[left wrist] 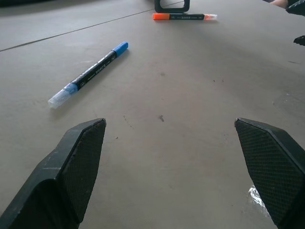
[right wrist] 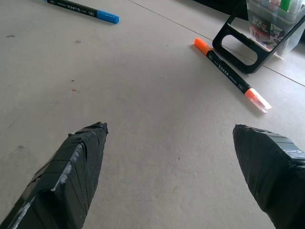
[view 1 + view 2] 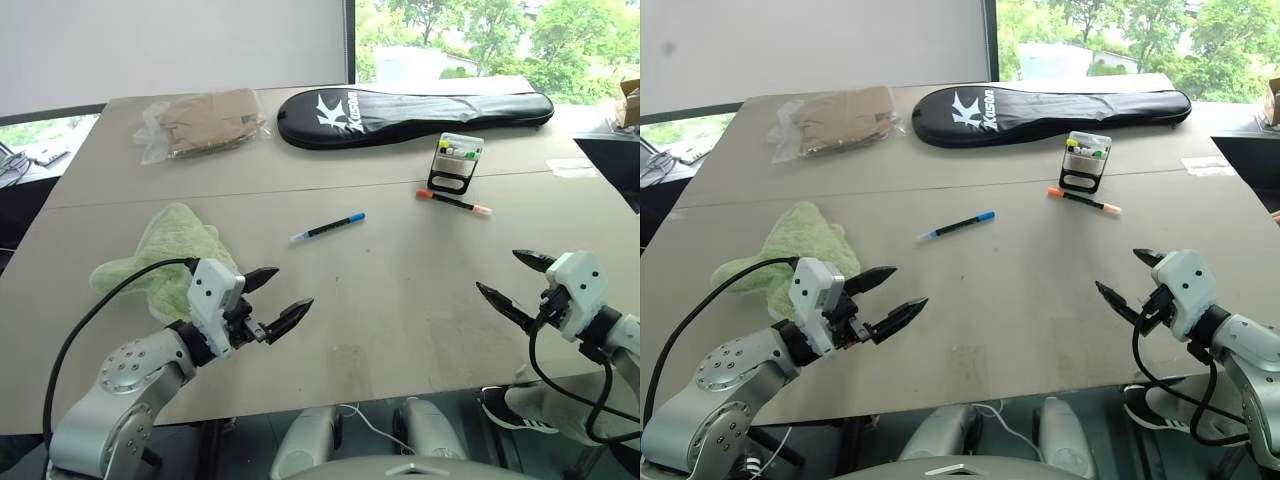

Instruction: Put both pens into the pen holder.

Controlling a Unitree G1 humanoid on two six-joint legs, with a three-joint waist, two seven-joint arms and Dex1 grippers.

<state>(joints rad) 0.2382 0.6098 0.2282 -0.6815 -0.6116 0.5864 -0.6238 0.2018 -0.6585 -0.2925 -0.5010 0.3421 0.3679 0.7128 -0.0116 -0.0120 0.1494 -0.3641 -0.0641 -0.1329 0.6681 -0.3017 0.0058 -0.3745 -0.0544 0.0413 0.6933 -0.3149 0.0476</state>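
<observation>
Left eye view, table (image 3: 400, 300) taken as the clock face. Left gripper (image 3: 277, 298) at 7 o'clock, fingers spread, holding nothing, just beside a green cloth (image 3: 170, 250) at 9. Bagged item (image 3: 200, 122) at 11. Blue pen (image 3: 328, 227) lies flat near the centre, apart from both grippers. Racket bag (image 3: 415, 115) at 12. Pen holder (image 3: 457, 162) stands at 1, markers inside. Orange pen (image 3: 453, 202) lies flat just in front of the holder's base. Right gripper (image 3: 515, 280) at 4 o'clock, fingers spread, empty, above bare table.
</observation>
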